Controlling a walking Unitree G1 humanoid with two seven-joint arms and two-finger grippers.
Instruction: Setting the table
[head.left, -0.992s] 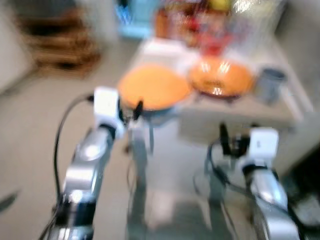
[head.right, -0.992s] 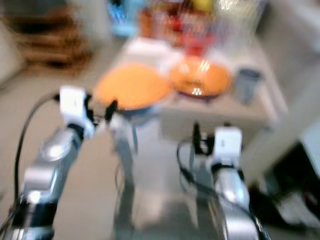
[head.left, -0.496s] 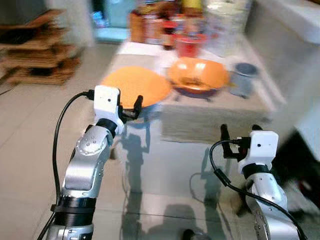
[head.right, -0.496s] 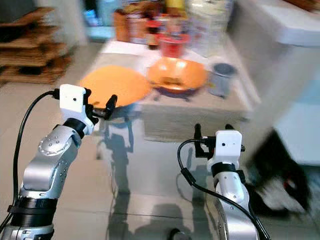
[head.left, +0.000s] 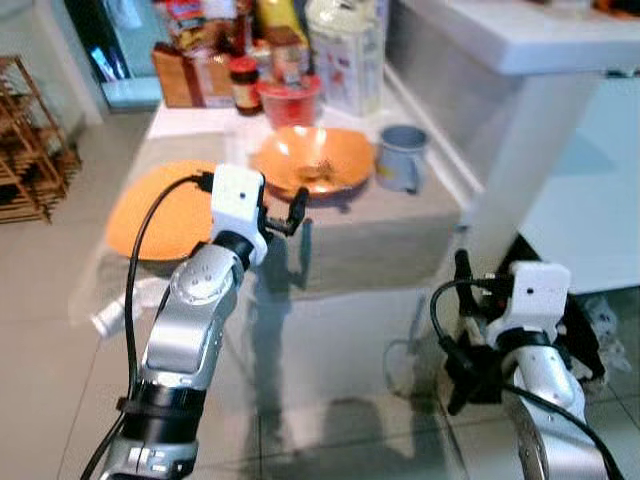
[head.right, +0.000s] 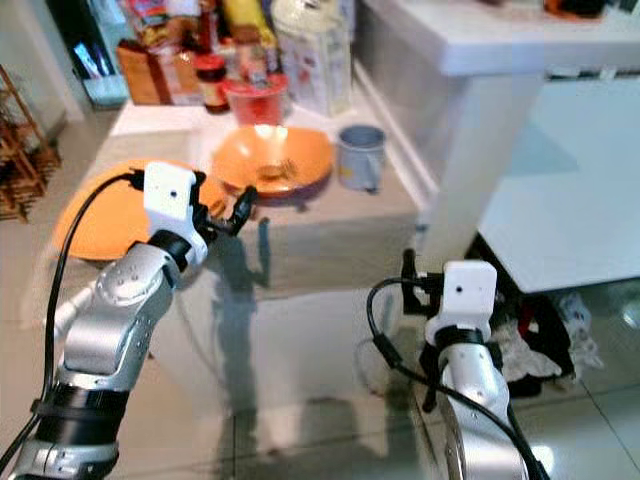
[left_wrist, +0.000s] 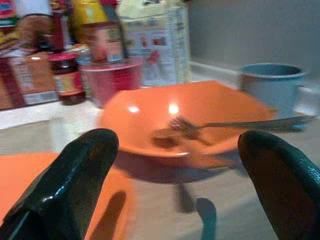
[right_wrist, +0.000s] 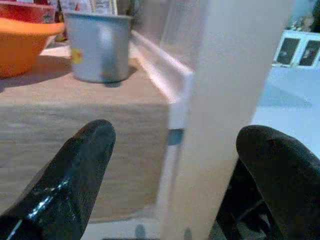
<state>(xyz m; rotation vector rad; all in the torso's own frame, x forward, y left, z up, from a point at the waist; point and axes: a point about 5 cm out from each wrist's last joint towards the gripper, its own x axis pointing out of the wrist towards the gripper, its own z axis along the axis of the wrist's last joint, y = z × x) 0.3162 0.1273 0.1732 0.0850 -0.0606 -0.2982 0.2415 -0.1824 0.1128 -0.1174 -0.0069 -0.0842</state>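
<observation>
An orange bowl (head.left: 310, 172) with a fork (left_wrist: 225, 123) lying in it sits on the low table (head.left: 380, 240). A flat orange plate (head.left: 150, 215) lies to its left, over the table's left edge. To the bowl's right stands a blue-grey mug (head.left: 403, 158). My left gripper (head.left: 282, 212) is raised at the table's front edge, just before the bowl, open and holding nothing. My right gripper (head.left: 478, 280) hangs lower, off the table's front right corner beside a white pillar, also open with nothing in it.
A red tub (head.left: 290, 98), jars, boxes and a large bag (head.left: 345, 50) crowd the table's far end. A white counter on a pillar (head.left: 510, 150) stands close on the right. A wooden rack (head.left: 25, 140) is far left. Dark clutter (head.left: 590, 330) lies on the floor.
The whole view has swung and lost its blur, and the table is nearer. My left gripper now stands before the bowl instead of the plate. Both grippers stay open.
</observation>
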